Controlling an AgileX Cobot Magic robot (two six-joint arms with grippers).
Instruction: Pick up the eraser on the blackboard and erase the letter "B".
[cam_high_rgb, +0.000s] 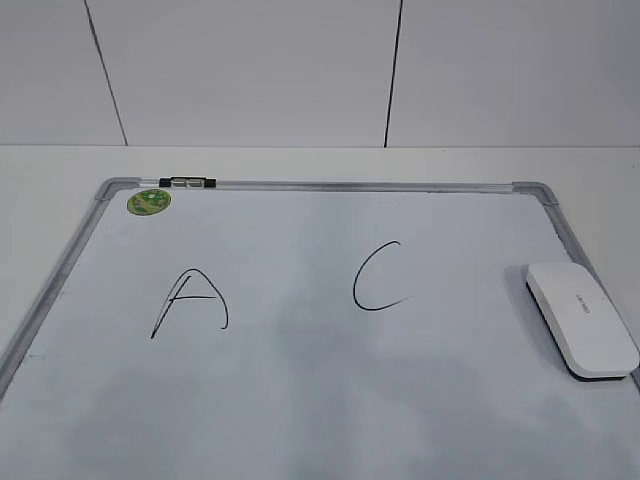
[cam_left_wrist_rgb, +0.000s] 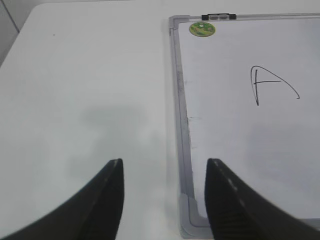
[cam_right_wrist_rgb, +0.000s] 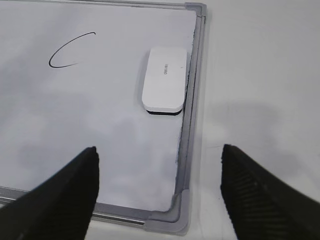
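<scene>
The blackboard (cam_high_rgb: 300, 400), really a white dry-erase board in a grey metal frame, lies flat on the white tabletop (cam_high_rgb: 60, 170). Two black letters show on it: an angular "A" (cam_high_rgb: 190, 300) on the left half and a curved "C" (cam_high_rgb: 378, 277) right of the middle, with a bare stretch of board between them, faintly smudged grey. I can find no letter "B" on the board in any of the views. The eraser (cam_high_rgb: 582, 317), a white rounded block with a black felt underside and small grey lettering on top, rests felt-down on the board at its right side, just beside the right frame rail and well apart from the "C". A round green sticker (cam_high_rgb: 149, 201) sits in the board's far left corner, close to a small black-and-clear clip (cam_high_rgb: 187, 182) on the top rail. Neither arm appears in the exterior view. From the left wrist, the left tool (cam_left_wrist_rgb: 165, 200) hangs with its two dark fingers (cam_left_wrist_rgb: 107, 200) spread apart and nothing between them, straddling the board's left rail near the near-left corner. From the right wrist, the right tool (cam_right_wrist_rgb: 160, 195) is likewise spread wide and empty, above the near-right corner, with the eraser lying farther along the board, clear of both fingers (cam_right_wrist_rgb: 255, 195).
</scene>
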